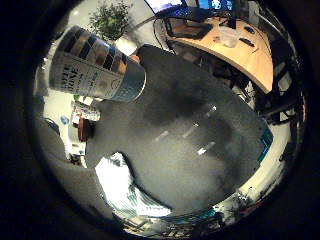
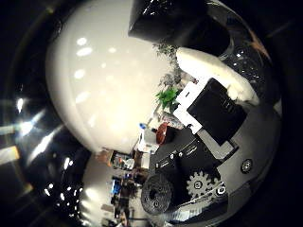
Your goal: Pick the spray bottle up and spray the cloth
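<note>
A labelled cylindrical bottle (image 1: 97, 65), tilted, is looming close to the palm over a dark grey surface (image 1: 190, 130); its spray head is not showing, and I cannot tell whether anything is gripping it. A crumpled white cloth (image 1: 117, 185) is lying at the near edge of that grey surface. A potted plant (image 1: 110, 20) is standing beyond, and a wooden desk (image 1: 250, 55) is curving away behind. The hand (image 2: 208, 123) is showing white and black parts; I cannot tell how its fingers are sitting.
</note>
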`<action>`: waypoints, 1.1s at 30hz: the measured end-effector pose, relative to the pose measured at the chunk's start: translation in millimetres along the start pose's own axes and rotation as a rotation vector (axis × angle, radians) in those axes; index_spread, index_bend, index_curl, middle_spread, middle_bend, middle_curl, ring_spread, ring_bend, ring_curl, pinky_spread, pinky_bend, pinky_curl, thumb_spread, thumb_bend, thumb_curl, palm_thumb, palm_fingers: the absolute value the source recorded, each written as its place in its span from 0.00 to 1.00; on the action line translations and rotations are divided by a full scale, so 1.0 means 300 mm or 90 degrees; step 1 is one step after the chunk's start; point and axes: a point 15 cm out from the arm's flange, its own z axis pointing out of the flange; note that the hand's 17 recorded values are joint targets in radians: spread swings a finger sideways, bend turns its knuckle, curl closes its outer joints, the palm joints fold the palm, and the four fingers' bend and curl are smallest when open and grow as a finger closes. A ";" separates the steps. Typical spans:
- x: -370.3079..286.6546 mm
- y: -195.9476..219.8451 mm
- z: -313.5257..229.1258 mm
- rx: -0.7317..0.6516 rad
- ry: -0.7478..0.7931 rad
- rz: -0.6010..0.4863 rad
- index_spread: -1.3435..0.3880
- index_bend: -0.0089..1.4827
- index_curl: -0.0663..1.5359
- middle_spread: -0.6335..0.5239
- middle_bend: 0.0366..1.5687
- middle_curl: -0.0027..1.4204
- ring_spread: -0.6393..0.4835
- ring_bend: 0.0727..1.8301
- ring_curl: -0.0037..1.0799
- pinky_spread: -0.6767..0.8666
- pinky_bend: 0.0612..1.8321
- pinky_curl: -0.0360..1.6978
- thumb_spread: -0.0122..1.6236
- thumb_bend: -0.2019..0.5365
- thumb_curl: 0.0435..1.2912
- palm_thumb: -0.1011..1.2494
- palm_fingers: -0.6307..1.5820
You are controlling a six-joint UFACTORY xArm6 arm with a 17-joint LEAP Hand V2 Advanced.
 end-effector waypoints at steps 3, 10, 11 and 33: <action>-0.076 0.028 -0.036 -0.030 0.002 -0.030 0.42 0.24 0.41 0.18 0.42 0.37 0.07 0.28 0.19 0.83 0.12 0.02 0.65 0.25 0.28 0.89 0.77; -0.256 0.101 -0.131 -0.108 0.006 -0.100 0.42 0.25 0.41 0.18 0.43 0.37 0.08 0.29 0.19 0.83 0.13 0.01 0.64 0.25 0.28 0.89 0.77; -0.282 0.120 -0.140 -0.123 0.001 -0.108 0.42 0.25 0.41 0.19 0.43 0.37 0.08 0.29 0.19 0.83 0.13 0.01 0.63 0.25 0.28 0.89 0.77; -0.466 0.493 -0.205 -0.381 -0.039 -0.152 0.42 0.28 0.41 0.21 0.46 0.36 0.10 0.31 0.19 0.83 0.14 0.01 0.61 0.25 0.29 0.90 0.77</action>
